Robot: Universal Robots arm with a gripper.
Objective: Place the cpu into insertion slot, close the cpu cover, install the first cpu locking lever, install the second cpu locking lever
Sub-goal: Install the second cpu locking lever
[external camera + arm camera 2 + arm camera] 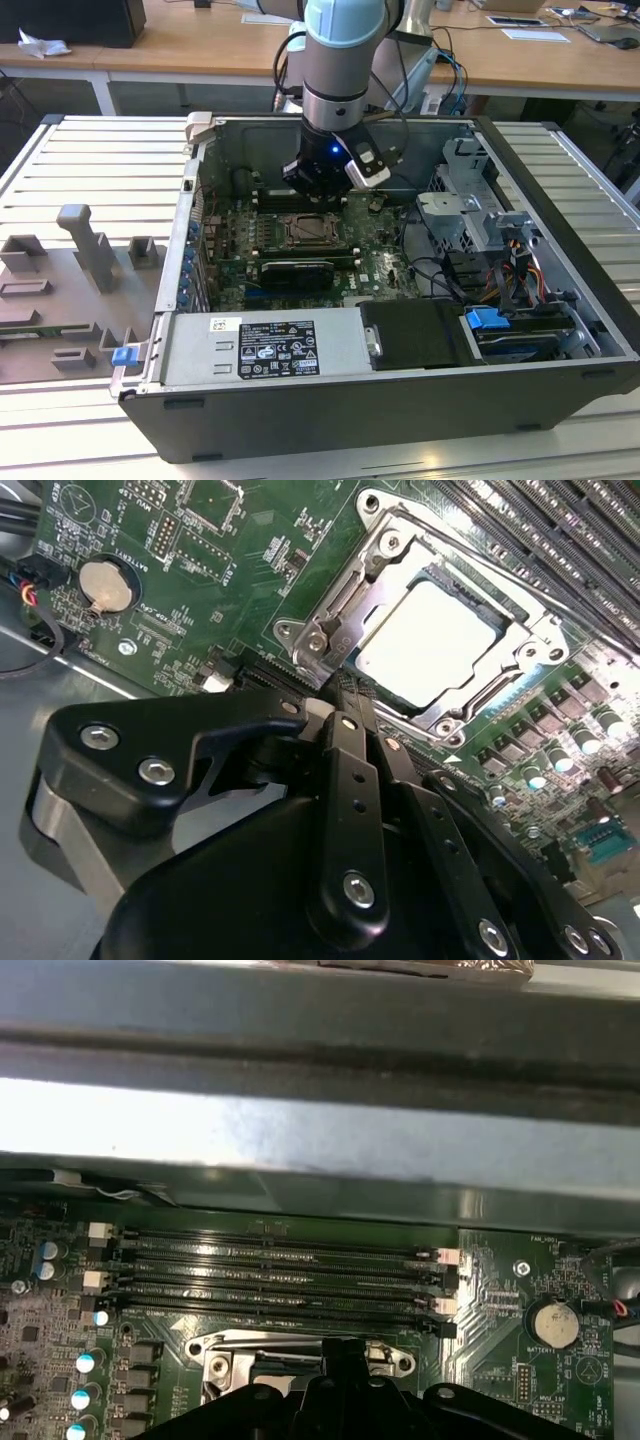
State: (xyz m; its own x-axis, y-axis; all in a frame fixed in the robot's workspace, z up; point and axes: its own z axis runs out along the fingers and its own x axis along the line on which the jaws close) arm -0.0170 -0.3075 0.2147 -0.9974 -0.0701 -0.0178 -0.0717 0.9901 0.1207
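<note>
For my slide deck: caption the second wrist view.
Hand shut above the socket edge, cpu seated under the closed cpu cover on the green motherboard.

Slatted pale metal bench [90, 150], wooden desks [200, 45] behind, scattered papers [535, 34]

This is a robotics lab or test workshop. An opened computer case [400, 300] lies on its side on a ribbed metal bench [90, 170], its green motherboard [300, 240] exposed. A robot arm [340, 60] reaches down into the case. At the exterior view's left, grey fixture blocks [85, 250] sit on the bench. Behind stand wooden desks [200, 45] with papers and cables on them. In the first wrist view, memory slots [280, 1270] and a coin battery [552, 1325] show on the board.
</note>
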